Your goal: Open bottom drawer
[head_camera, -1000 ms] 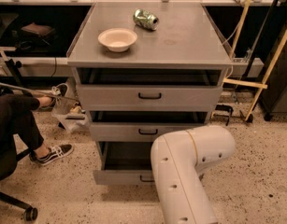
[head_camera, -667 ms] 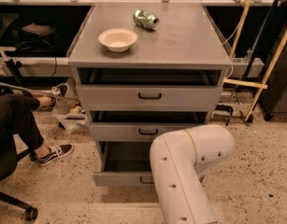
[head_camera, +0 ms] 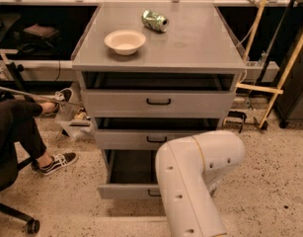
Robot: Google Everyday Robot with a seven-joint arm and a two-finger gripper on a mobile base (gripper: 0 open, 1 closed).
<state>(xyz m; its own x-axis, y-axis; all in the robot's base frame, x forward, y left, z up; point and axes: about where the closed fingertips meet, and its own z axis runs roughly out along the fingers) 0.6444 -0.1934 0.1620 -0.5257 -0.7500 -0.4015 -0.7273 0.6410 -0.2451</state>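
Observation:
The grey three-drawer cabinet (head_camera: 161, 53) stands in the middle of the camera view. Its bottom drawer (head_camera: 126, 190) is pulled out, its dark inside showing, and the left end of its black bar handle (head_camera: 152, 193) peeks out beside my arm. The middle drawer (head_camera: 136, 138) and top drawer (head_camera: 158, 102) stand slightly out. My white arm (head_camera: 195, 181) fills the lower middle and covers the right half of the bottom drawer. The gripper is hidden behind the arm, near the drawer front.
A cream bowl (head_camera: 125, 41) and a crushed green can (head_camera: 155, 20) lie on the cabinet top. A seated person's leg and black sneaker (head_camera: 55, 163) are at the left with a chair wheel (head_camera: 30, 226). Wooden poles (head_camera: 284, 78) lean at the right. Speckled floor lies around.
The arm has shifted slightly left and nearer. The bottom drawer is pulled out slightly farther than before.

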